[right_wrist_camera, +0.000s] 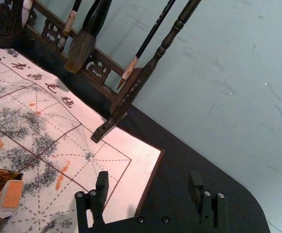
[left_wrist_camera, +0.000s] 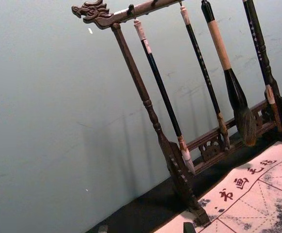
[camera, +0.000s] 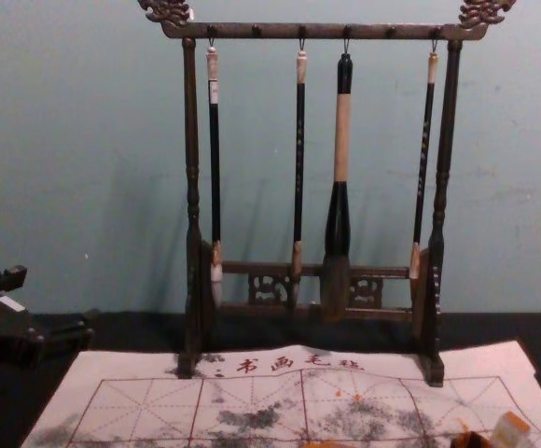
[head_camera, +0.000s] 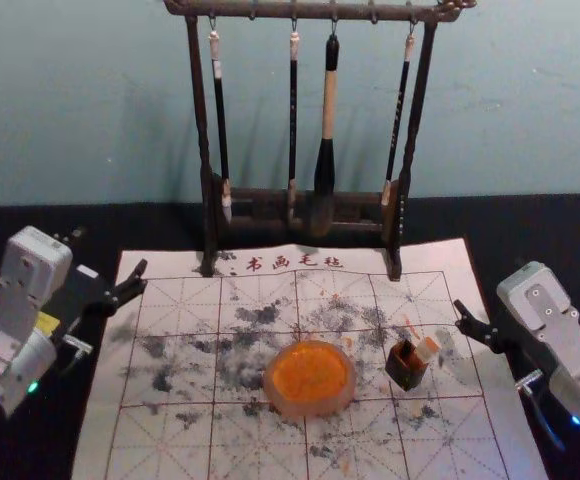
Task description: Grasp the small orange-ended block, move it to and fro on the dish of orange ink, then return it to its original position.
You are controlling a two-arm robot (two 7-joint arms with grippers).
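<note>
Mat [head_camera: 105,445] between left tool [head_camera: 109,254] and right tool [head_camera: 478,325], block [head_camera: 426,350] apparently in box [head_camera: 405,372].

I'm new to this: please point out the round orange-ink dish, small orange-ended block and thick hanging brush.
Round orange-ink dish [head_camera: 310,407], head view: near wall.
Small orange-ended block [right_wrist_camera: 12,195], right wrist view: orange end.
Thick hanging brush [camera: 342,138], chest view: tan handle section.

Mat [head_camera: 450,262] on the desk [head_camera: 535,225], brushes [head_camera: 327,110] hanging from the rack [head_camera: 270,11] at its back edge; dish [head_camera: 310,406] in front, box [head_camera: 404,372] right of that, block [head_camera: 426,349] at the box's right side!
</note>
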